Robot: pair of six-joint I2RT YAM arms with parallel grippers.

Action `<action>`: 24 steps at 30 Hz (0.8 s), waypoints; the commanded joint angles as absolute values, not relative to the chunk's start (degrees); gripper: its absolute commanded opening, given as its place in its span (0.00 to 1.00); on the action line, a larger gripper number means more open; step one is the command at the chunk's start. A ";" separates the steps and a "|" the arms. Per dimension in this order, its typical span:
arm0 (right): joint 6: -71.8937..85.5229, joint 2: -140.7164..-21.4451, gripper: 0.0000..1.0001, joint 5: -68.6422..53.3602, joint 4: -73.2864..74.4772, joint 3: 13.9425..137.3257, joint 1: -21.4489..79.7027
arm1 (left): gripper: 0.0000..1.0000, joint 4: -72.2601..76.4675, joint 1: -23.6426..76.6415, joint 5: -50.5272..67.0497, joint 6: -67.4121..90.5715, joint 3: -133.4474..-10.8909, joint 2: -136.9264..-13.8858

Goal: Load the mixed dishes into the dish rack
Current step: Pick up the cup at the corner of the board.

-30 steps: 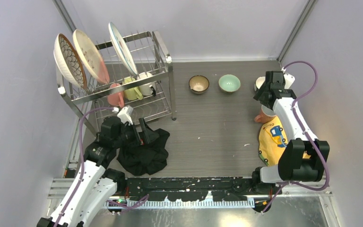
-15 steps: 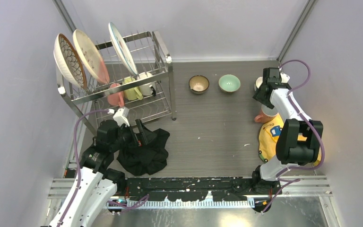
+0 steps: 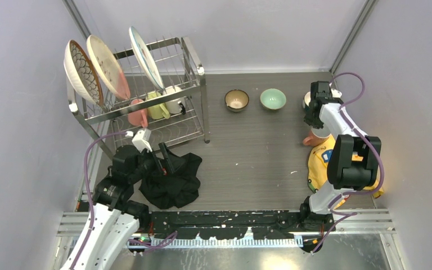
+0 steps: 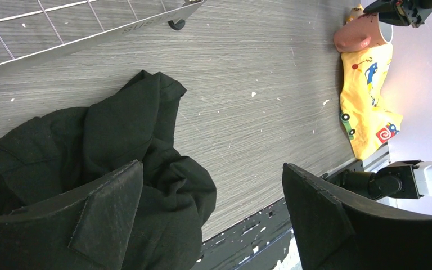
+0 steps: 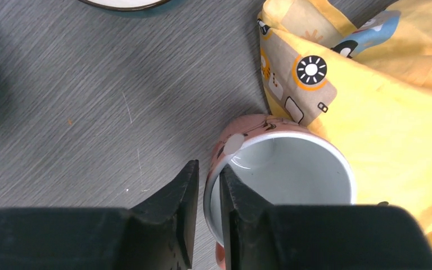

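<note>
As the mug (image 5: 287,169) is rim-pinched by the right end effector (image 5: 209,175), it should be lifted straight, clear of the cloth (image 5: 382,112).

**Count: dishes, cloths, rack**

Plates, 3: brown-patterned plate (image 3: 81,72), pink-edged plate (image 3: 107,66), blue-rimmed plate (image 3: 145,57).
Mugs, 4: pink mug (image 3: 138,113), yellow mug (image 3: 157,106), white mug (image 3: 174,100), second pink mug (image 5: 292,169).
Bowls, 3: brown bowl (image 3: 237,100), mint-green bowl (image 3: 273,99), third bowl (image 5: 124,3), mostly hidden.
Cloths, 2: black cloth (image 3: 171,180), yellow cloth (image 3: 322,166).
Dish rack (image 3: 193,56), 1.
</note>
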State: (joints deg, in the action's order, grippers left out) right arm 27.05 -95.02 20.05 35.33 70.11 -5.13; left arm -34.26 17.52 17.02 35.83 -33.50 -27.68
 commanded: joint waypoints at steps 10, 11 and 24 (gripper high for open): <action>30.55 -80.24 0.01 4.94 32.58 64.36 -3.21 | 0.88 -34.58 17.67 15.54 40.04 -34.78 -26.33; 31.23 -78.24 0.01 3.17 32.02 62.71 -3.03 | 0.87 -34.17 17.67 16.41 40.94 -34.65 -26.29; 42.79 -49.30 0.01 -10.74 24.60 45.16 11.41 | 0.84 -27.12 17.67 25.21 50.39 -34.69 -26.12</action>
